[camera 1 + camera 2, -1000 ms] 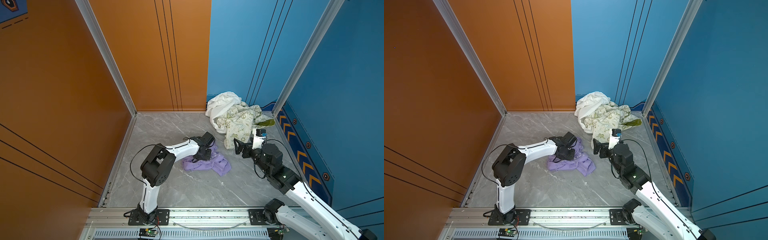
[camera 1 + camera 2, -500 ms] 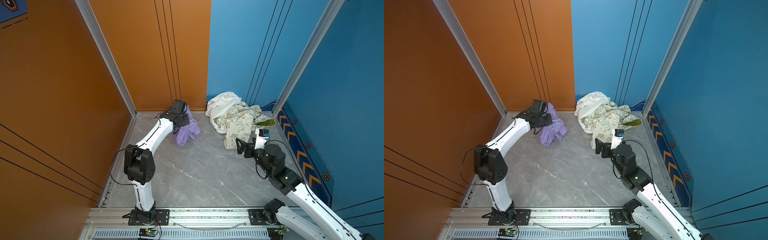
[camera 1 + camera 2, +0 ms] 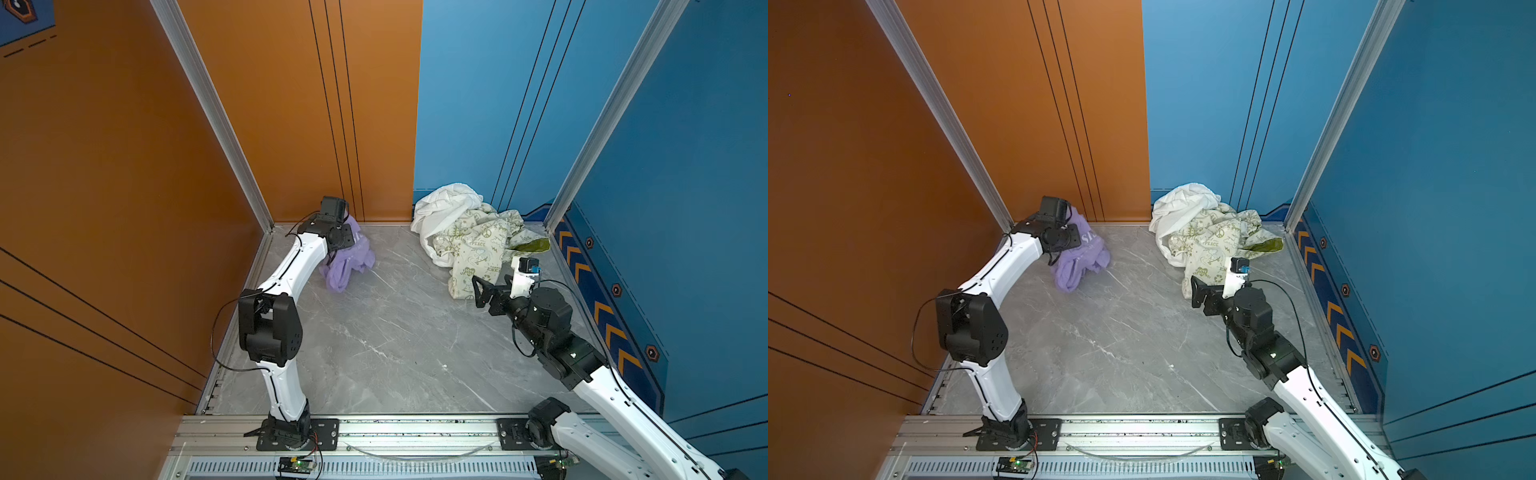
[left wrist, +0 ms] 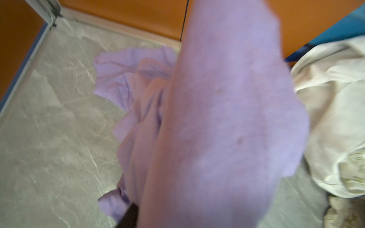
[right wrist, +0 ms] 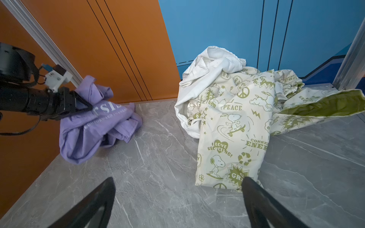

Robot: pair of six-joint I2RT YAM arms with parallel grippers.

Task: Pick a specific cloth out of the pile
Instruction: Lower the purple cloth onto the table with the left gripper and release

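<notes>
Grey marbled floor [image 3: 395, 340] boxed by an orange wall [image 3: 124, 166] and a blue wall [image 3: 478, 104]

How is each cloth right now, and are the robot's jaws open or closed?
purple cloth, crumpled, bottom on the floor, top draped on the left gripper.
white garment, bunched at the back of the pile.
cream printed cloth, rumpled, at the pile's front.
left gripper, against the purple cloth; jaws unclear.
right gripper, jaws wide open, empty.
</notes>
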